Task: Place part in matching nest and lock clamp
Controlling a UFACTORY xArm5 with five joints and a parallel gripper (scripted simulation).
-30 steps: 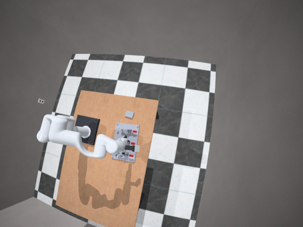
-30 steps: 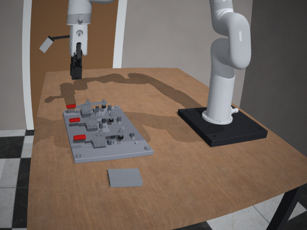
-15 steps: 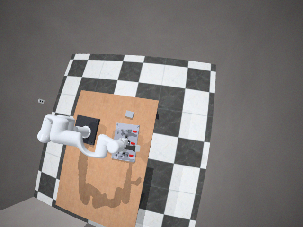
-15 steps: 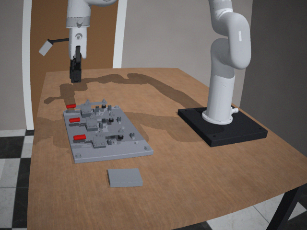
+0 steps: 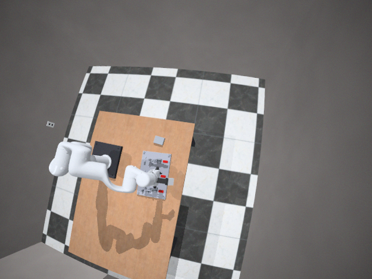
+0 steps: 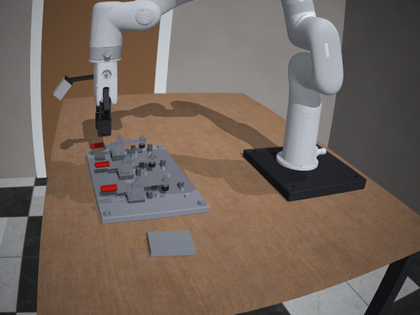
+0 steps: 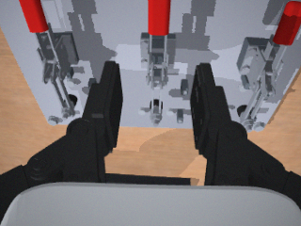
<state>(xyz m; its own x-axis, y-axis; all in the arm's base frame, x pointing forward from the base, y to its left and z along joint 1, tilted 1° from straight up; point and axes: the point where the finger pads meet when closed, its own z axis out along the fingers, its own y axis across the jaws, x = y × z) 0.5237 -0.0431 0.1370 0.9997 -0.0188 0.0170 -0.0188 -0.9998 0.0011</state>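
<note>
A grey flat part (image 5: pixel 158 140) (image 6: pixel 170 242) lies on the wooden table, apart from the fixture. The grey fixture plate (image 5: pixel 144 193) (image 6: pixel 152 211) (image 7: pixel 126 0) carries three nests, each with a clamp and a red handle (image 6: pixel 97 145) (image 6: pixel 102 164) (image 6: pixel 108 188). In the wrist view the handles (image 7: pixel 32 9) (image 7: pixel 160 9) (image 7: pixel 288 22) point away from me. My gripper (image 6: pixel 102 130) (image 7: pixel 156 80) hangs above the handle side of the fixture, in line with the middle handle. Its fingers stand half apart with nothing between them.
The arm's black base plate (image 6: pixel 325 179) (image 5: pixel 106 153) sits on the table beside the fixture. The wrist camera box (image 6: pixel 62 88) sticks out from the wrist. The table edge runs close behind the red handles.
</note>
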